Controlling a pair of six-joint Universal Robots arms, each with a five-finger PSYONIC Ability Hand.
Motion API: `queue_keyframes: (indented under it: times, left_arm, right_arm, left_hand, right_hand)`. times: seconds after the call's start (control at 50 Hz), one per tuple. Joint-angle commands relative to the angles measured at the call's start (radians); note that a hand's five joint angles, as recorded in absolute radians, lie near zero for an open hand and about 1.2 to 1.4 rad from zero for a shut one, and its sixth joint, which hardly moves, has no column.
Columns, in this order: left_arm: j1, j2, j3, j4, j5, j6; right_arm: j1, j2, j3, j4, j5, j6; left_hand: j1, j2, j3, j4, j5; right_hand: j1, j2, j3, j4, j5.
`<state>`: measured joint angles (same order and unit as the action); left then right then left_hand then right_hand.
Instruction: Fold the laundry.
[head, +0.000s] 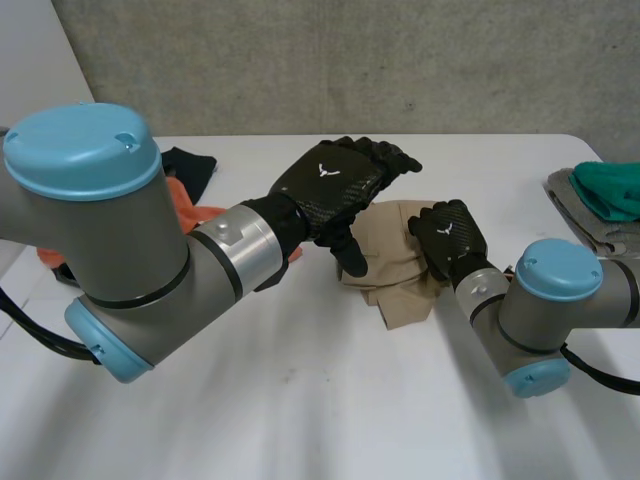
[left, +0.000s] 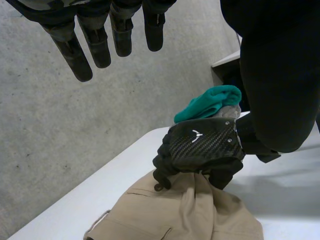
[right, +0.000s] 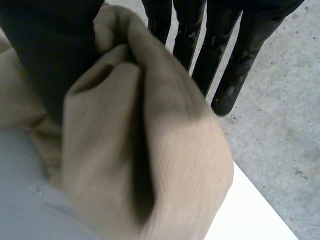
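A crumpled tan cloth (head: 395, 265) lies in the middle of the white table (head: 300, 400). My right hand (head: 450, 240) rests on the cloth's right edge. In the left wrist view the right hand (left: 202, 150) has its fingers curled down into the tan cloth (left: 190, 215). In the right wrist view a bunched fold of the tan cloth (right: 150, 150) sits between the thumb and the fingers (right: 235, 60). My left hand (head: 330, 185) hovers above the cloth's far left part, apart from it, with fingers (left: 85, 55) straight and nothing held.
A teal cloth (head: 610, 190) lies on a grey garment (head: 575, 205) at the table's right edge. An orange cloth (head: 185, 205) and a black cloth (head: 190, 165) lie at the left, partly behind my left arm. A grey wall stands beyond the far edge.
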<state>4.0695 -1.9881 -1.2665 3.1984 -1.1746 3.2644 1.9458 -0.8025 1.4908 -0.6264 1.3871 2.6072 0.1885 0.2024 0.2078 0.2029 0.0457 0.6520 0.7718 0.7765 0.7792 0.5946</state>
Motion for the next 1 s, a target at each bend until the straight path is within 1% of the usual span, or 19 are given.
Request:
queue_keyframes:
  times: [0.02, 0.04, 0.06, 0.08, 0.1, 0.22, 0.3, 0.38, 0.4, 0.46, 0.54, 0.6, 0.66, 0.68, 0.74, 0.8, 0.9, 0.92, 1.0]
  left_arm:
    - [0.008, 0.008, -0.002, 0.001, 0.001, -0.002]
    - [0.008, 0.008, -0.004, 0.001, 0.001, -0.002]
    - [0.008, 0.008, -0.002, 0.001, 0.003, -0.002]
    - [0.008, 0.009, -0.004, 0.001, 0.003, -0.002]
    - [0.008, 0.009, -0.004, 0.001, 0.001, -0.002]
    - [0.009, 0.009, -0.004, 0.001, 0.000, -0.002]
    - [0.019, 0.014, -0.005, 0.001, 0.000, -0.002]
    - [0.029, 0.017, -0.004, 0.001, -0.002, -0.002]
    - [0.031, 0.023, -0.004, 0.001, -0.002, -0.002]
    - [0.035, 0.029, -0.004, 0.001, 0.000, -0.002]
    - [0.035, 0.037, -0.001, 0.003, 0.000, -0.006]
    - [0.031, 0.046, -0.001, 0.003, 0.000, -0.008]
    - [0.023, 0.066, -0.002, 0.003, 0.003, -0.009]
    - [0.022, 0.071, -0.002, 0.001, 0.004, -0.009]
    - [0.008, 0.089, -0.004, 0.003, 0.007, -0.009]
    - [-0.015, 0.095, -0.005, 0.001, 0.009, -0.008]
    - [-0.032, 0.095, -0.017, 0.001, 0.006, -0.008]
    - [-0.032, 0.094, -0.022, 0.001, 0.006, -0.008]
    - [-0.038, 0.095, -0.042, 0.003, 0.007, -0.005]
  right_arm:
    - [-0.001, 0.000, -0.041, 0.059, -0.005, 0.060]
    - [-0.002, 0.003, -0.052, 0.066, -0.005, 0.060]
    - [-0.001, 0.006, -0.063, 0.076, -0.007, 0.060]
    - [-0.001, 0.020, -0.087, 0.092, -0.014, 0.060]
    - [-0.001, 0.026, -0.101, 0.102, -0.016, 0.060]
    - [-0.015, 0.039, -0.201, 0.123, -0.022, 0.062]
    - [-0.090, 0.022, -0.263, 0.109, -0.045, 0.073]
    - [-0.149, -0.006, -0.343, 0.051, -0.124, 0.155]
    - [-0.174, -0.014, -0.374, 0.010, -0.150, 0.216]
    - [-0.240, -0.032, -0.434, -0.061, -0.174, 0.330]
    - [-0.323, -0.024, -0.513, -0.110, -0.188, 0.415]
    - [-0.363, 0.002, -0.566, -0.122, -0.194, 0.430]
    - [-0.438, 0.048, -0.624, -0.124, -0.215, 0.442]
    - [-0.474, 0.064, -0.644, -0.124, -0.236, 0.444]
    - [-0.530, 0.097, -0.664, -0.130, -0.270, 0.448]
    - [-0.603, 0.143, -0.672, -0.162, -0.322, 0.499]
    - [-0.705, 0.212, -0.650, -0.260, -0.410, 0.658]
    - [-0.734, 0.241, -0.637, -0.294, -0.446, 0.701]
    - [-0.801, 0.284, -0.597, -0.349, -0.526, 0.763]
  left_hand:
    - [0.010, -0.004, -0.009, -0.004, -0.021]
    - [0.010, -0.004, -0.009, -0.004, -0.021]
    - [0.010, -0.004, -0.009, -0.004, -0.021]
    - [0.010, -0.004, -0.009, -0.004, -0.021]
    - [0.010, -0.004, -0.009, -0.004, -0.021]
    - [0.010, -0.004, -0.009, -0.004, -0.021]
    - [0.010, -0.004, -0.009, -0.004, -0.021]
    - [0.010, -0.004, -0.009, -0.004, -0.021]
    - [0.010, -0.004, -0.009, -0.004, -0.021]
    - [0.010, -0.004, -0.009, -0.004, -0.021]
    - [0.010, -0.004, -0.009, -0.004, -0.021]
    - [0.010, -0.004, -0.009, -0.004, -0.021]
    - [0.007, -0.006, -0.012, -0.007, -0.024]
    - [0.007, -0.006, -0.012, -0.007, -0.024]
    - [0.004, -0.009, -0.015, -0.010, -0.027]
    - [0.004, -0.009, -0.015, -0.010, -0.027]
    - [0.007, -0.006, -0.012, -0.007, -0.024]
    - [0.007, -0.006, -0.012, -0.007, -0.024]
    - [0.007, -0.006, -0.012, -0.007, -0.024]
  right_hand:
    - [0.087, -0.032, -0.037, -0.040, -0.030]
    - [0.152, 0.032, 0.027, 0.024, 0.034]
    - [0.271, 0.152, 0.147, 0.144, 0.154]
    - [0.607, 0.487, 0.482, 0.480, 0.490]
    - [0.743, 0.623, 0.618, 0.616, 0.626]
    - [0.744, 0.624, 0.620, 0.617, 0.627]
    - [0.744, 0.624, 0.620, 0.617, 0.627]
    - [0.744, 0.624, 0.620, 0.617, 0.627]
    - [0.744, 0.624, 0.620, 0.617, 0.627]
    - [0.744, 0.624, 0.620, 0.617, 0.627]
    - [0.744, 0.624, 0.620, 0.617, 0.627]
    - [0.744, 0.624, 0.620, 0.617, 0.627]
    - [0.744, 0.624, 0.620, 0.617, 0.627]
    - [0.744, 0.624, 0.620, 0.617, 0.627]
    - [0.744, 0.624, 0.620, 0.617, 0.627]
    - [0.744, 0.624, 0.620, 0.617, 0.627]
    - [0.744, 0.624, 0.620, 0.617, 0.627]
    - [0.744, 0.624, 0.620, 0.617, 0.627]
    - [0.744, 0.624, 0.620, 0.617, 0.627]
